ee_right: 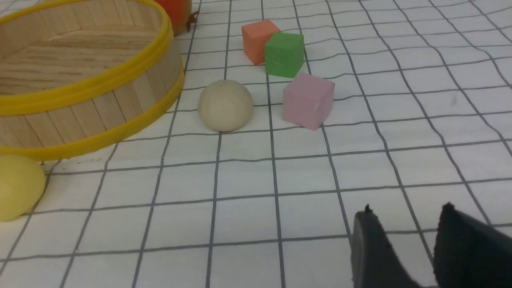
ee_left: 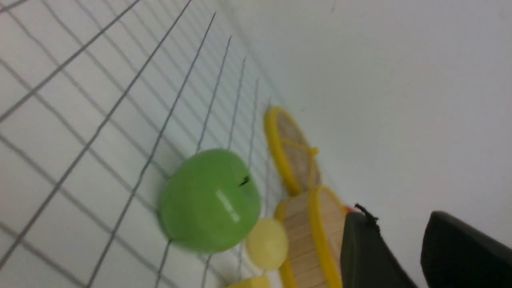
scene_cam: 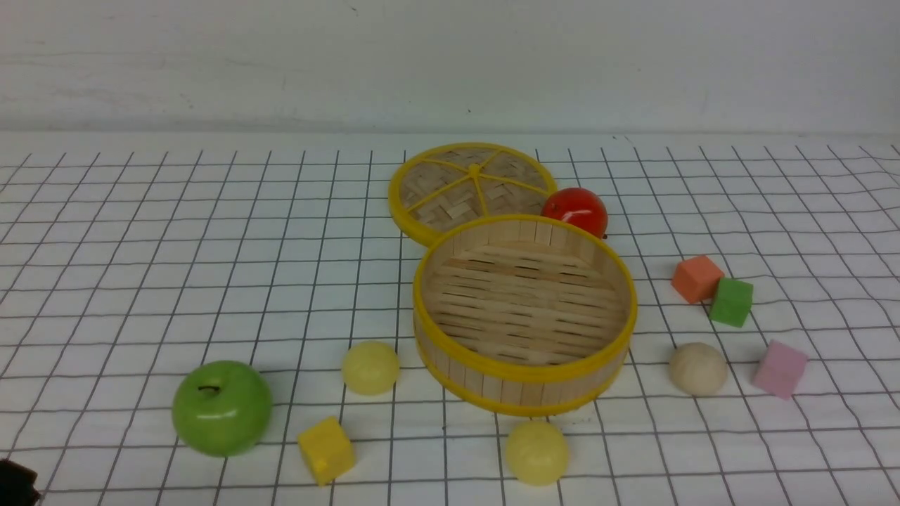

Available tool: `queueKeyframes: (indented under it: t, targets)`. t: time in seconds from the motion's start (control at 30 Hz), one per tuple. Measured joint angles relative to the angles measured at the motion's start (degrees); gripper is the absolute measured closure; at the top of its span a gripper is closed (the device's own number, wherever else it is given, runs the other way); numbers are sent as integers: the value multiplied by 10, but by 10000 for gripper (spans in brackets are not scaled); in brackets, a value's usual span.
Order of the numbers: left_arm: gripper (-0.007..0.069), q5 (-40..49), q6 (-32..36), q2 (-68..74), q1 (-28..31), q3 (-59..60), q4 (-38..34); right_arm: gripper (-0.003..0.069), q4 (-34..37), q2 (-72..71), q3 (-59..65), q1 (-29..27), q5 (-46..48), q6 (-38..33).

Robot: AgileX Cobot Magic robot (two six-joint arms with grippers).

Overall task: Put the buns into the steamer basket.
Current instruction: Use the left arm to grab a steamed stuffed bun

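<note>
The steamer basket (scene_cam: 522, 377) stands empty at the table's middle. One pale yellow bun (scene_cam: 370, 367) lies to its left, another pale yellow bun (scene_cam: 536, 452) in front of it, and the cream-beige bun (scene_cam: 697, 368) to its right. My left gripper (ee_left: 398, 216) is open and empty, raised near the table's front left, with the left yellow bun (ee_left: 267, 243) and the basket (ee_left: 316, 236) ahead of it. My right gripper (ee_right: 407, 210) is open and empty above the cloth, short of the beige bun (ee_right: 225, 105). The basket (ee_right: 92, 86) and the front yellow bun (ee_right: 18, 186) show beside it.
A green apple (scene_cam: 222, 407) and a yellow cube (scene_cam: 326, 450) lie at the front left. The flat lid (scene_cam: 471, 188) and a red fruit (scene_cam: 575, 210) lie behind the basket. Orange (scene_cam: 697, 278), green (scene_cam: 731, 302) and pink (scene_cam: 779, 369) cubes sit around the beige bun.
</note>
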Motion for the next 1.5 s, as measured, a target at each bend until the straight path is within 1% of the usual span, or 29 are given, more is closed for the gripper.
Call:
queueKeyframes:
  t: [0.03,0.1,0.2,0.23,0.27,0.33,0.37,0.43,0.5,0.53,0.57,0.63,0.67,0.7,0.73,0.77,0.8,0.87,0.9,0.93,0.97,1.0,1.07,1.2,1.27,1.4,1.43,1.47,1.5]
  targets:
    - [423,12,-2,0,-1,-12,-9,419,0,0,0,0,0,0]
    - [463,79,7,1,-10,-63,-10,419,0,0,0,0,0,0]
    - [552,209,78,43,-27,-186,15,419,0,0,0,0,0,0]
    - [557,217,87,48,-28,-194,20,419,0,0,0,0,0,0]
    - [592,274,112,89,-31,-247,40,419,0,0,0,0,0,0]
    - [631,370,135,175,-31,-324,91,419,-1,0,0,0,0,0]
    - [638,388,137,193,-31,-336,100,419,-1,0,0,0,0,0]
    - [638,488,143,303,-31,-403,154,419,-1,0,0,0,0,0]
    - [638,537,149,394,-31,-440,195,419,-1,0,0,0,0,0]
    - [638,540,152,403,-31,-443,202,419,-1,0,0,0,0,0]
    - [638,543,170,478,-31,-464,221,419,-1,0,0,0,0,0]
    - [638,530,197,533,-31,-481,219,419,-1,0,0,0,0,0]
    - [638,520,219,578,-33,-492,204,419,-2,0,0,0,0,0]
    - [638,516,223,593,-35,-497,201,419,-2,0,0,0,0,0]
    - [638,505,253,645,-54,-518,170,419,-2,0,0,0,0,0]
    - [638,504,256,651,-57,-521,162,419,-2,0,0,0,0,0]
    - [638,495,277,690,-86,-541,136,419,-2,0,0,0,0,0]
    - [638,481,288,734,-133,-570,117,419,-2,0,0,0,0,0]
    - [638,473,289,767,-168,-588,116,419,-2,0,0,0,0,0]
    - [638,472,289,772,-173,-591,117,419,-2,0,0,0,0,0]
    - [638,465,289,805,-202,-618,125,419,-2,0,0,0,0,0]
    - [638,464,288,829,-218,-632,133,419,-2,0,0,0,0,0]
    - [638,461,286,877,-238,-667,153,419,-2,0,0,0,0,0]
    - [634,455,284,952,-241,-725,174,419,-2,0,0,0,0,0]
    - [603,452,284,991,-235,-760,181,419,-2,0,0,0,0,0]
    - [489,448,284,1040,-232,-804,211,419,-2,0,0,0,0,0]
    - [489,448,284,1042,-232,-805,213,419,-2,0,0,0,0,0]
    - [438,445,284,1056,-232,-813,226,419,-2,0,0,0,0,0]
    - [408,443,284,1062,-232,-815,233,419,-2,0,0,0,0,0]
